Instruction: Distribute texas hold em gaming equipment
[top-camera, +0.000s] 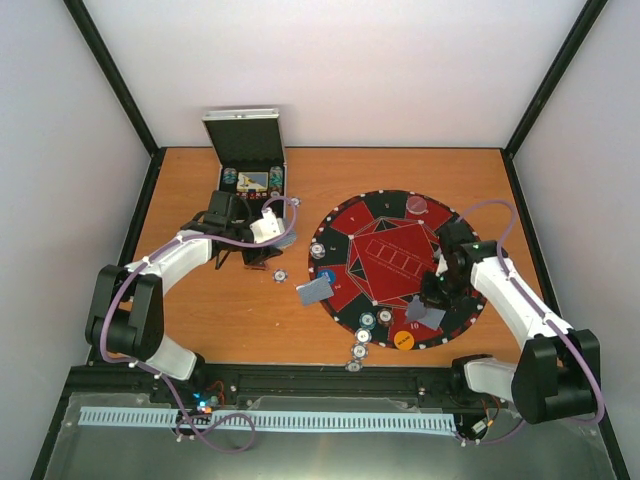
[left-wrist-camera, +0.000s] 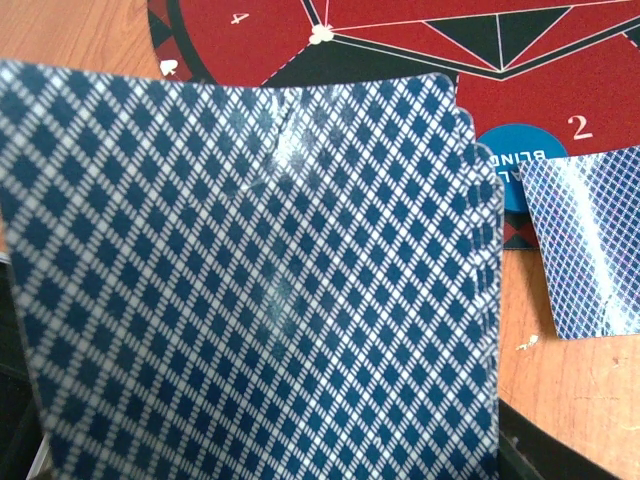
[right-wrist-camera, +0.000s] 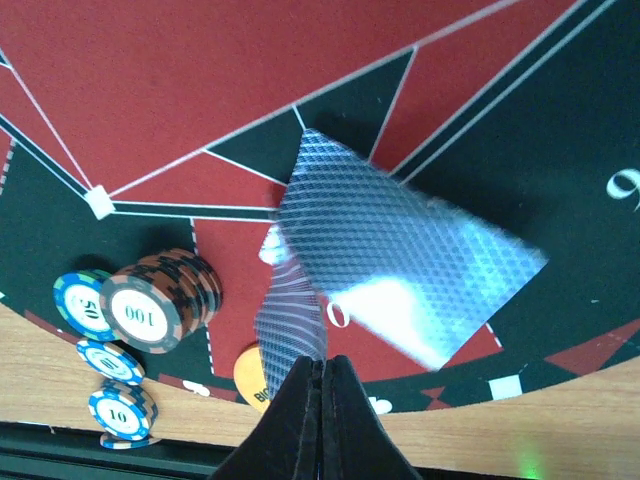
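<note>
Because playing cards are thin, light, slippery and easy to bend, a card lying flat gives little to grip; it is better taken at an edge that sticks out. Nearest, loose chips (top-camera: 358, 351) lie at the near edge of the table (top-camera: 240, 320). They are small and stiff, and the chip stack (right-wrist-camera: 160, 295) close by could topple if brushed. Just beyond, the right gripper (right-wrist-camera: 322, 372) is closed on one of two cards (right-wrist-camera: 400, 270) overlapped over the round mat (top-camera: 345, 215), next to an orange disc (top-camera: 403, 340). Farther left, a single card (top-camera: 313, 291) lies across the mat's rim. The left gripper (top-camera: 272, 232) holds a pack of cards (left-wrist-camera: 250, 290), its fingers hidden behind them. Farthest stands an open case (top-camera: 245, 130).
</note>
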